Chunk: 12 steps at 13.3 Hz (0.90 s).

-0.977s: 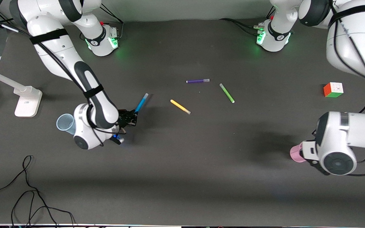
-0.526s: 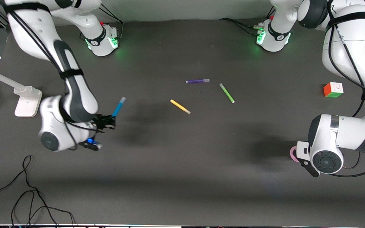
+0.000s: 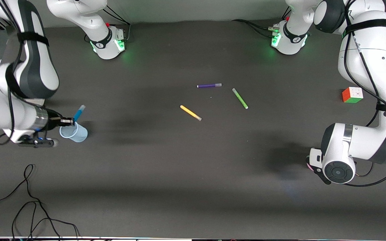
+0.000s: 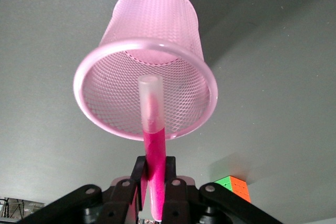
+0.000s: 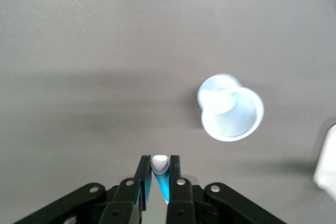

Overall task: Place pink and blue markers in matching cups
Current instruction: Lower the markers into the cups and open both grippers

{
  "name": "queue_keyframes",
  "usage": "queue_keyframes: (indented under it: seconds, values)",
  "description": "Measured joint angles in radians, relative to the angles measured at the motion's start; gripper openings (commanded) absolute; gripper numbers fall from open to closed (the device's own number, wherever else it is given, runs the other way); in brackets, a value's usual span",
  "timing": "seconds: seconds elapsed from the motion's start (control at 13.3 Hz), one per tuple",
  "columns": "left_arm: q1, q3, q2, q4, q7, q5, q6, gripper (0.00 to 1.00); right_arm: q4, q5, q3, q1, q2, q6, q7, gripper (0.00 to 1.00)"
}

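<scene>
Pink and blue markers are both off the bench, each pinched in a hand. The pink marker point(image 4: 153, 145) is clamped between the fingers of the left hand point(image 4: 154, 174), which are drawn in tight on its magenta barrel; its pale end points out from the hand toward the open mouth of the pink cup point(image 4: 147, 61), which stands on the bench just under the hand. In the front view that hand is hidden under the left arm's wrist, and only a sliver of the cup's rim point(image 3: 308, 163) shows beside it.

The blue marker point(image 3: 78, 113) is gripped low on its barrel by the right hand point(image 3: 68, 122), fingers closed on it, tilted with its pale cap up and away from the hand. The blue cup point(image 3: 74, 132) stands on the bench well below that hand; from the right wrist the cup point(image 5: 231, 114) lies a little ahead of the fingers and off to one side.

Out past both hands, mid-bench, lie a purple marker point(image 3: 209, 85), a green marker point(image 3: 240, 98) and a yellow marker point(image 3: 190, 112). A colour cube point(image 3: 352, 94) sits toward the left arm's end.
</scene>
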Motion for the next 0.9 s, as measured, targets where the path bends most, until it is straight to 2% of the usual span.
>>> queue_keyframes:
  seconds: [0.08, 0.38, 0.53, 0.75, 0.9]
  values:
    - [0.0, 0.0, 0.004, 0.0, -0.015, 0.0, 0.0, 1.0, -0.061, -0.024, -0.021, 0.003, -0.044, 0.081, -0.061, 0.0]
    - [-0.002, -0.002, 0.011, 0.003, -0.038, 0.0, 0.0, 0.99, -0.304, -0.025, -0.175, -0.001, -0.146, 0.484, -0.38, 0.0]
    - [-0.005, -0.003, 0.005, 0.017, -0.04, 0.0, -0.002, 0.99, -0.389, 0.026, -0.189, 0.0, -0.167, 0.587, -0.448, 0.0]
    - [-0.005, -0.009, -0.018, 0.05, -0.04, -0.007, -0.078, 0.99, -0.42, 0.124, -0.187, 0.03, -0.17, 0.62, -0.477, 0.0]
    - [-0.007, -0.011, -0.053, 0.067, -0.043, -0.049, -0.144, 0.99, -0.45, 0.141, -0.186, 0.058, -0.167, 0.677, -0.477, 0.0]
